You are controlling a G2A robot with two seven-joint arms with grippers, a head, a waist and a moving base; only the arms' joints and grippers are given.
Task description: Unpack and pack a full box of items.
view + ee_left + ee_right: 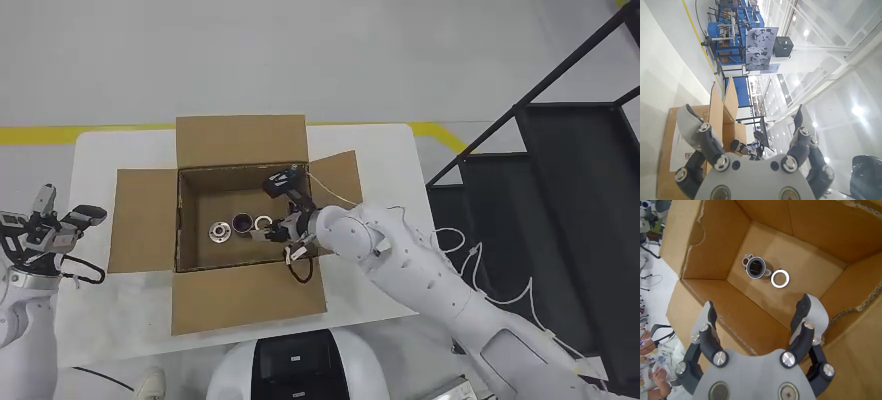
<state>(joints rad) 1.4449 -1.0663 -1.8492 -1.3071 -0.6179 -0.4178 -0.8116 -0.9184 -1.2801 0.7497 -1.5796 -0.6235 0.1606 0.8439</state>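
Counter (370,150) carries the open cardboard box (240,140), its four flaps spread outward. Right gripper (758,303) hangs over the box's opening, fingers released wide and holding nothing. Left gripper (743,108) sits beyond the box's left flap, fingers likewise spread and bare. On the box floor a dark-ended metal cylinder (755,267) stands near a flanged metal piece (746,259), with a flat metal ring (780,278) just beside the cylinder.

Matt corrugated cardboard box (719,237), shiny metal ring (780,278), glossy dark-glass cylinder (755,267), smooth white table (95,170)
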